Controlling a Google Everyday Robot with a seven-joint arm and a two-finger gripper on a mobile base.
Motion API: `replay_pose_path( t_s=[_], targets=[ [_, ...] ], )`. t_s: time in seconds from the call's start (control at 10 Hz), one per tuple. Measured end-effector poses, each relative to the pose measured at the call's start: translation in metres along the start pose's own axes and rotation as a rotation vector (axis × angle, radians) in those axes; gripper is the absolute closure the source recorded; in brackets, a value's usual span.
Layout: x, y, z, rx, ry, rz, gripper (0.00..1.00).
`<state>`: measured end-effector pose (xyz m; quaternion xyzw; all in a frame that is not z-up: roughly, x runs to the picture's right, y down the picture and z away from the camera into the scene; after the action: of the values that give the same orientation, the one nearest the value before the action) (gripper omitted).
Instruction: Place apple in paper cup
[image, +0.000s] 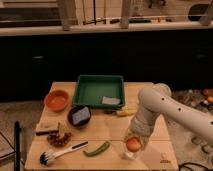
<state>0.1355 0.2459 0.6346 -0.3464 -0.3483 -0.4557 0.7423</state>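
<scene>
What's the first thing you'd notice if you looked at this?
The big white robot arm on the right, its gripper down near the front edge of the table with an orange-red apple at a small white cup. Then the green tray at the back middle.

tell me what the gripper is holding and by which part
The gripper is down at the apple, right above the paper cup; whether it grips the apple cannot be told.

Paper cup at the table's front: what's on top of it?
The apple sits at the mouth of the paper cup, with the end effector right over it. The apple hides the cup's inside, so nothing else in there can be checked.
</scene>
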Motion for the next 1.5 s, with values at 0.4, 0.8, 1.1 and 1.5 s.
replay_pose_path(
  t_s=[0.4,0.8,1.1,1.5],
  targets=[
    [0.0007,0.0023,0.0009,-0.002,0.004,0.001,0.2],
    [0.0017,-0.0003,-0.0003,-0.015,0.009,-0.006,0.2],
    [0.0022,-0.0011,-0.0012,-0.018,0.009,-0.011,0.2],
    [0.002,-0.0024,-0.0022,-0.023,0.012,-0.027,0.2]
  ],
)
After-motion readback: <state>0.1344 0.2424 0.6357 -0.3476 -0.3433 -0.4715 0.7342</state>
